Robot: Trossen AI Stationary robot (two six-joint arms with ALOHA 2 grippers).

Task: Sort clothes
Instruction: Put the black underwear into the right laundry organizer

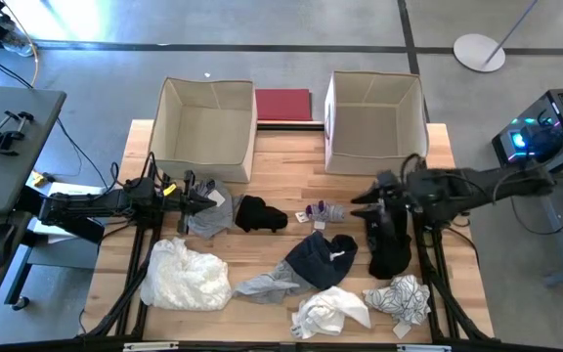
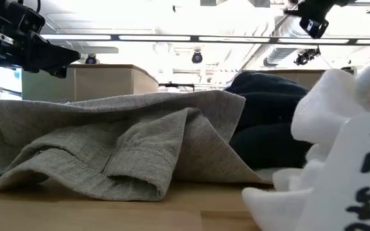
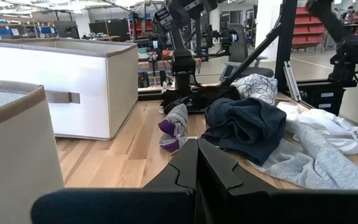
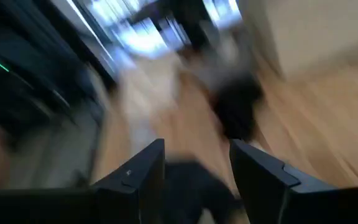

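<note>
Several small garments lie loose on the wooden table: a white one (image 1: 186,276), a light grey one (image 1: 213,213), a black one (image 1: 260,213), a navy one (image 1: 321,259), a grey one (image 1: 267,286), a grey-and-purple sock (image 1: 325,211), a white one (image 1: 330,313), a patterned one (image 1: 401,296) and a black one (image 1: 389,249). My left gripper (image 1: 201,200) is shut and empty, raised over the light grey garment. My right gripper (image 1: 363,202) is open and empty, raised beside the black garment at the right. Its wrist view (image 4: 197,168) is blurred.
Two beige fabric boxes stand open at the table's far side, one at the left (image 1: 206,127) and one at the right (image 1: 374,122), with a flat dark red mat (image 1: 283,105) between them. Bare wood shows between the boxes and the garments.
</note>
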